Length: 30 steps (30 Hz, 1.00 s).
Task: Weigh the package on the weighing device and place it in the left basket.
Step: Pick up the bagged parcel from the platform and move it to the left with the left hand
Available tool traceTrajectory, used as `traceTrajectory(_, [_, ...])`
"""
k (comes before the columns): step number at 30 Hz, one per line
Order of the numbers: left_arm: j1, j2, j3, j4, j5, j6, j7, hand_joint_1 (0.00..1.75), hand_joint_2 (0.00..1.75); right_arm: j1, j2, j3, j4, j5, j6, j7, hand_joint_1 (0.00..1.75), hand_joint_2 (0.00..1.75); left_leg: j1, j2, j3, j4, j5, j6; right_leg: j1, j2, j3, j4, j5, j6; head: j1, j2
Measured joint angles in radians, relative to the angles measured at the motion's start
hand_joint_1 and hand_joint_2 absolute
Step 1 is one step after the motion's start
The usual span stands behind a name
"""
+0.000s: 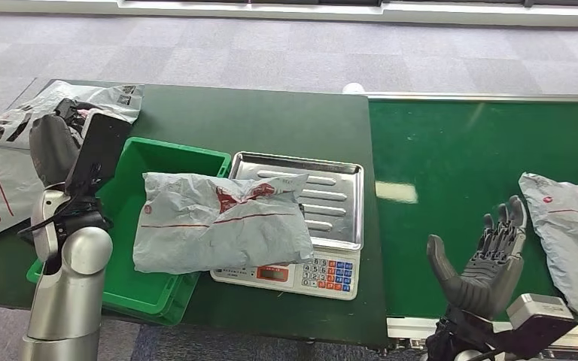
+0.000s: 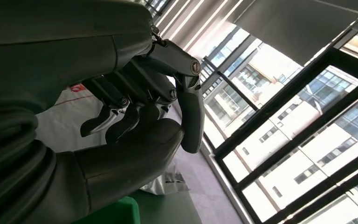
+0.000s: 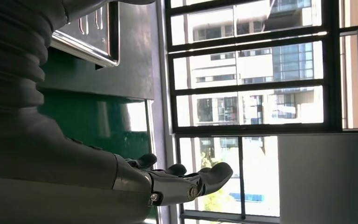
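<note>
at the far left of the table, well off from the scale, there's a heap of grey mail bags, and the left hand hangs in front of them, just left of the green basket. in the left wrist view its fingers are curled in toward the thumb with nothing between them, so it's closed on air. the basket sits right up against the scale's left side. the package is a crumpled grey bag lying half and half: its right part is draped on the scale's steel pan and down over the display, its left part hangs over the basket's right rim. so i'd guess the step in hand is shifting it off the scale and into the basket. to do that well the left hand should open up, come across the basket toward the scale and take the bag by its loose left edge, then pull it clear of the pan so it drops fully inside and doesn't snag on the rim. right now the package is near those fingers but apart from them, no contact. well right of the scale, over the green belt, the right hand is up with fingers spread, holding nothing, and another grey bag lies just right of it.
</note>
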Motion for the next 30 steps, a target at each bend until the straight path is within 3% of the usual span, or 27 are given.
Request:
traceTrajectory(1, [0.001,0.001,0.015,0.021,-0.007,0.000,0.004,0.00,1.75,0.005,0.000,0.000,0.000,0.004,0.004,0.006,0.00,1.75,0.000,0.000,0.000,0.000,0.000,0.000,0.000,0.000,0.000,0.000,0.000,0.000,0.000,0.000])
traceTrajectory(5, [0.022,-0.001,0.062,0.074,0.005,-0.042,-0.007,0.00,1.75,0.024,0.003,0.000,0.000,0.022,0.015,0.021,0.00,1.75,0.000,0.000,0.000,0.000,0.000,0.000,0.000,0.000,-0.001,0.000,0.000,0.000,0.000,0.000])
traceTrajectory(10, [0.084,-0.017,0.046,0.070,0.198,-0.347,-0.086,0.00,1.75,0.043,0.005,0.000,0.000,0.015,0.025,0.029,0.00,1.75,0.000,0.000,0.000,0.000,-0.001,0.001,-0.001,0.001,-0.001,0.000,0.000,0.000,0.000,0.000])
traceTrajectory(12, [0.113,-0.025,0.011,0.057,0.209,-0.406,-0.089,0.00,1.75,0.048,0.005,0.000,0.000,0.011,0.031,0.029,0.00,1.75,0.000,0.001,-0.001,0.000,-0.001,0.001,-0.001,0.002,-0.002,0.000,0.000,0.000,0.000,0.000])
traceTrajectory(17, [0.143,-0.031,-0.083,0.028,0.237,-0.476,-0.123,0.00,1.75,0.050,0.005,0.000,0.000,0.010,0.035,0.029,0.00,1.75,0.000,0.001,-0.001,0.000,-0.001,0.001,-0.001,0.001,-0.002,0.000,0.000,0.000,0.000,0.000])
traceTrajectory(23, [0.156,0.001,-0.237,-0.030,0.334,-0.534,-0.193,0.00,1.75,0.049,0.002,-0.002,0.000,-0.020,0.034,0.018,0.00,1.75,0.000,0.001,-0.001,0.000,-0.001,0.001,0.000,0.002,-0.002,0.000,0.000,0.000,0.000,0.000])
traceTrajectory(30, [0.166,0.032,-0.310,-0.060,0.347,-0.539,-0.202,0.00,1.75,0.048,-0.003,-0.003,0.001,-0.028,0.032,0.013,0.00,1.75,0.000,0.001,-0.001,0.000,-0.001,0.001,0.000,0.002,-0.002,0.000,0.000,0.000,0.000,0.000])
